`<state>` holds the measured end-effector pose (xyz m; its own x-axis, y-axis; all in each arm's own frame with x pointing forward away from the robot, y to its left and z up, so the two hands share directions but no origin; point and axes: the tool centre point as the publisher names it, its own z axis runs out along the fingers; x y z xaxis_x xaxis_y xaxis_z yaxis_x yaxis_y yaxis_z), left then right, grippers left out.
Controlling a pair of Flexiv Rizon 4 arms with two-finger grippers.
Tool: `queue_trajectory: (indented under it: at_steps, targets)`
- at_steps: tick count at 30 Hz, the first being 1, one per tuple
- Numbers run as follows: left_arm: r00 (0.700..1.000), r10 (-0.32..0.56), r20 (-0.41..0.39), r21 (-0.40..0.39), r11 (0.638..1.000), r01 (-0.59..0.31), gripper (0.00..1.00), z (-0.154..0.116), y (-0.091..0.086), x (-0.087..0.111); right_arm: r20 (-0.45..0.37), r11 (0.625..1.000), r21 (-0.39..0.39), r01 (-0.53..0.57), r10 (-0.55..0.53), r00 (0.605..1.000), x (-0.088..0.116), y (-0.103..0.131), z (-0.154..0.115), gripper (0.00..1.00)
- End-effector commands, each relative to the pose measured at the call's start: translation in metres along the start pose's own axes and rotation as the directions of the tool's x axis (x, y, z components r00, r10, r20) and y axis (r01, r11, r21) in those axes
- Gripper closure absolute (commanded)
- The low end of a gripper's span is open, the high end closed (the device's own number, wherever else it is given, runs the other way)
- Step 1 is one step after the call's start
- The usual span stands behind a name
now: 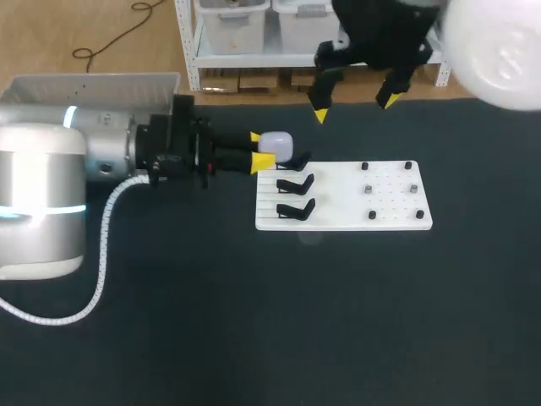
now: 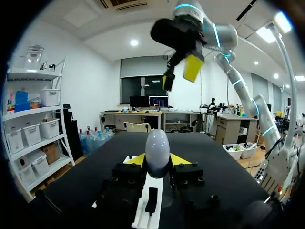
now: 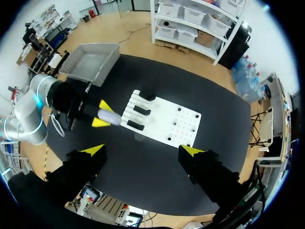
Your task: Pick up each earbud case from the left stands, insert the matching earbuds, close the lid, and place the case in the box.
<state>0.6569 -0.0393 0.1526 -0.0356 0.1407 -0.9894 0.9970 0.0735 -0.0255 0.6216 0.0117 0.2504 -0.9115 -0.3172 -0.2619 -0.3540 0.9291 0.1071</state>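
Head view: the left pincer [image 1: 260,150] is closed on the pale earbud case [image 1: 279,144], one yellow tip on each side, at the farthest of the three black stands [image 1: 296,182] on the white board [image 1: 397,216]. The right pincer [image 1: 353,108] hangs wide open, high above the far side of the surface. I judge the task is still under way: the lid looks shut, no earbuds are inserted, and no case shows in the box [image 3: 90,59].

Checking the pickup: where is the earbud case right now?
Head view: the earbud case is held in the left gripper, at the white board's left end, by the farthest stand.
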Motion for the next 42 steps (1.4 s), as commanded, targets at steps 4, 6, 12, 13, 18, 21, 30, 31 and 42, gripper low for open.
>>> queue_trajectory:
  at_steps: [4, 6, 12, 13, 18, 21, 30, 31, 42]
  targets:
    - [1.000, -0.025, -0.008, -0.175, 0.984, 0.023, 1.00, -0.049, -0.003, -0.026, 0.172, 1.000, -0.023, 0.004, 0.000, 0.985, 0.022, -0.006, -0.003, 0.00]
    - [0.999, -0.027, -0.031, -0.242, 0.970, 0.019, 1.00, -0.067, 0.009, -0.025, 0.172, 1.000, -0.023, 0.004, 0.000, 0.985, 0.022, -0.006, -0.003, 0.00]
    - [0.996, -0.064, -0.070, -0.444, 0.896, 0.027, 1.00, -0.127, 0.056, -0.014, 0.172, 1.000, -0.023, 0.004, 0.000, 0.985, 0.022, -0.006, -0.003, 0.00]
    - [0.994, -0.063, -0.086, -0.471, 0.882, 0.015, 1.00, -0.137, 0.063, -0.013, 0.172, 1.000, -0.023, 0.004, 0.000, 0.985, 0.022, -0.006, -0.003, 0.00]
    - [0.986, -0.115, -0.119, -0.603, 0.798, 0.020, 1.00, -0.181, 0.108, 0.006, 0.172, 1.000, -0.023, 0.004, 0.000, 0.985, 0.022, -0.006, -0.003, 0.00]
    - [0.977, -0.139, -0.163, -0.653, 0.757, -0.001, 1.00, -0.202, 0.137, 0.021, 0.172, 1.000, -0.023, 0.004, 0.000, 0.985, 0.022, -0.006, -0.003, 0.00]
    - [0.950, -0.246, -0.194, -0.749, 0.662, 0.018, 1.00, -0.241, 0.199, 0.067, 0.172, 1.000, -0.023, 0.004, 0.000, 0.985, 0.022, -0.006, -0.003, 0.00]
    - [0.947, -0.252, -0.201, -0.752, 0.658, 0.016, 1.00, -0.243, 0.202, 0.071, 0.172, 1.000, -0.023, 0.004, 0.000, 0.985, 0.022, -0.006, -0.003, 0.00]
    - [0.948, -0.261, -0.183, -0.773, 0.634, 0.026, 0.00, -0.258, 0.203, 0.079, 0.172, 1.000, -0.023, 0.004, 0.000, 0.985, 0.022, -0.006, -0.003, 0.00]
